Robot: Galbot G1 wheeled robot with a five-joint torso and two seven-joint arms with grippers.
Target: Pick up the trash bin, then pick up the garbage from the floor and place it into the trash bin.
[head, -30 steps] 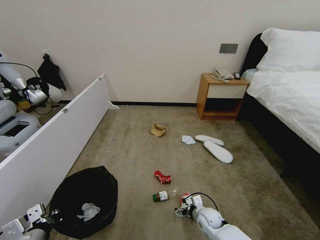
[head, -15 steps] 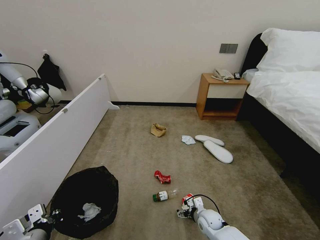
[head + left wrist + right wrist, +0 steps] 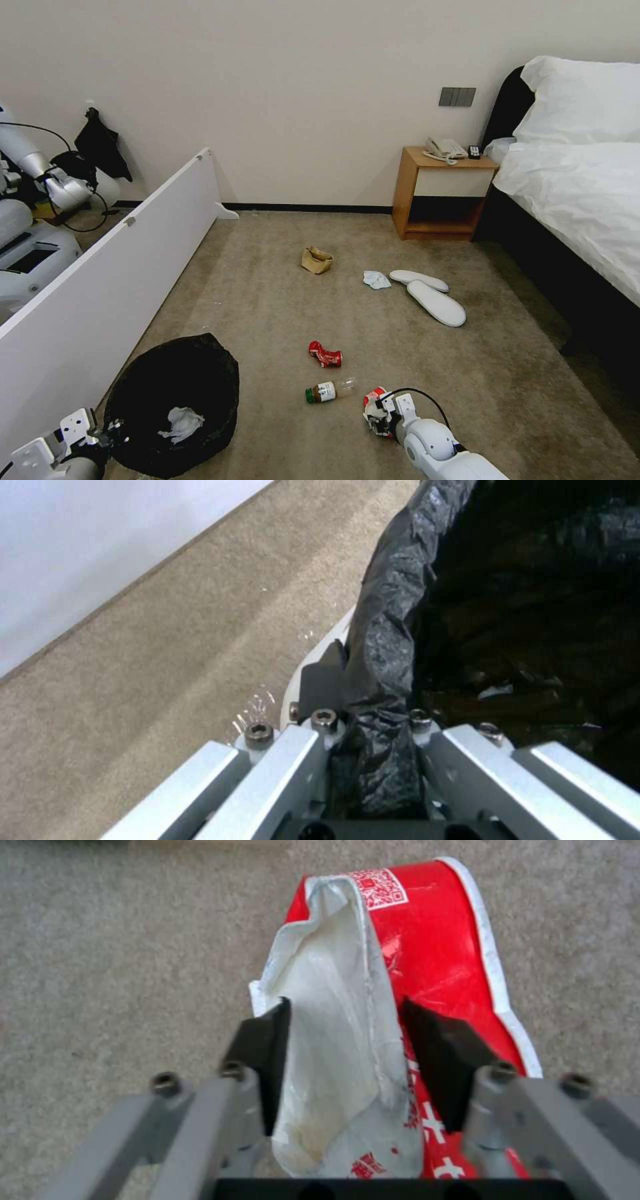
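The trash bin [image 3: 220, 380], lined with a black bag, stands at the lower left with a crumpled tissue [image 3: 181, 421] inside. My left gripper [image 3: 110, 430] is shut on its rim; the left wrist view has the fingers [image 3: 323, 680] clamping the bag-covered rim [image 3: 393, 605]. On the carpeted floor [image 3: 280, 313] lie a red can [image 3: 325, 355], a green-capped bottle [image 3: 327, 391], a brown paper bag [image 3: 317, 260], a tissue [image 3: 377, 280] and two white slippers [image 3: 437, 303]. My right gripper [image 3: 379, 417] is closing on the red-white snack packet [image 3: 373, 395]. The packet [image 3: 427, 950] lies between the two pads [image 3: 270, 1060].
A long white panel [image 3: 120, 267] runs along the left, with another robot [image 3: 33, 200] behind it. A wooden nightstand [image 3: 443, 193] stands against the far wall. A bed [image 3: 587, 200] fills the right side. Open carpet lies between the litter and the bed.
My right gripper has slid to the right and now straddles the snack packet. The left gripper and the bin have barely moved.
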